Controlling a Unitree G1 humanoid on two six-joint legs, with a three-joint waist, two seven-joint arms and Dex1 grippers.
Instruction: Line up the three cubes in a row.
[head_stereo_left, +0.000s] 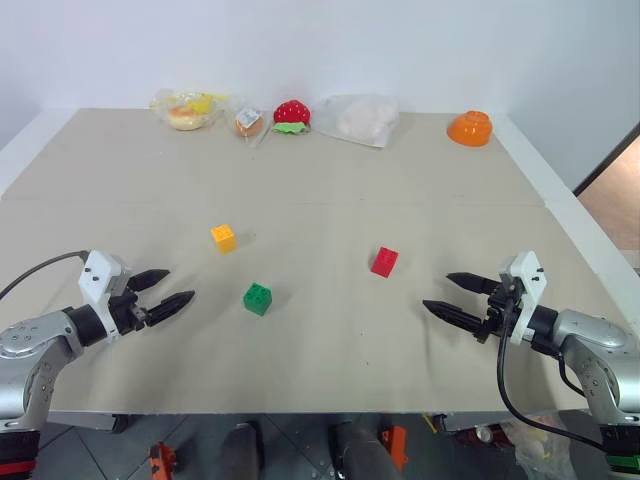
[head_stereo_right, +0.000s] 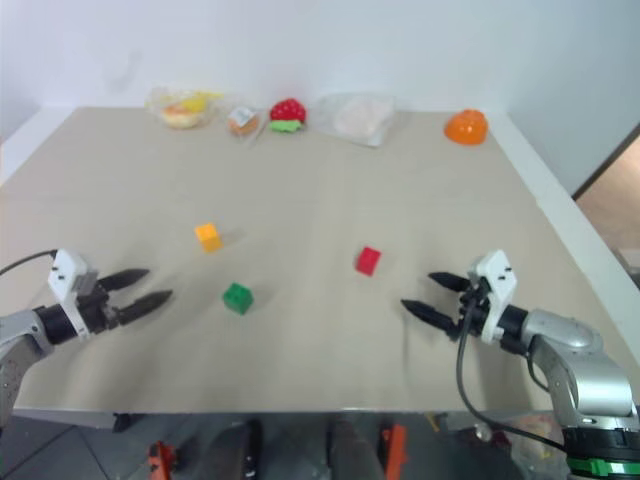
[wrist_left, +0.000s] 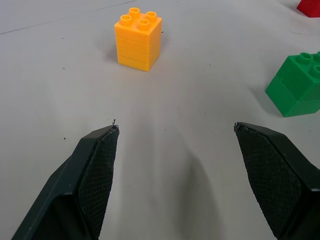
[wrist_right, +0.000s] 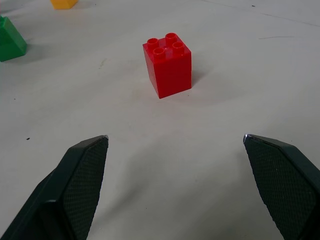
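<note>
**Cubes still scattered, nothing lined up yet**

From where I sit, the job looks barely begun. The three cubes lie loose in the middle of the table (head_stereo_left: 330, 370), forming a shallow triangle, not a row: the yellow-orange cube (head_stereo_left: 224, 238) toward my left and farther back, the green cube (head_stereo_left: 257, 299) nearest the front edge, and the red cube (head_stereo_left: 384, 262) off to the right, well apart from the other two. None of them touches another.

My left pincer (head_stereo_left: 170, 289) hangs low over the table with its fingers spread and nothing between them, pointing in toward the green and yellow-orange cubes. My right pincer (head_stereo_left: 456, 298) is likewise spread wide and empty, aimed at the red cube. So every move is still ahead of me, I judge: at least one cube, more likely two, has to be carried or nudged into line with the rest.

The cubes are hard, glossy moulded plastic, blocky with crisp edges and four round studs on top (each looks like stacked layers, with faint seams on the sides). The table surface is matte, pale beige and smooth. The pincer fingers (wrist_left: 95, 175) are black, tapering to points, with a fine cross-hatched grip texture on their inner faces.
</note>
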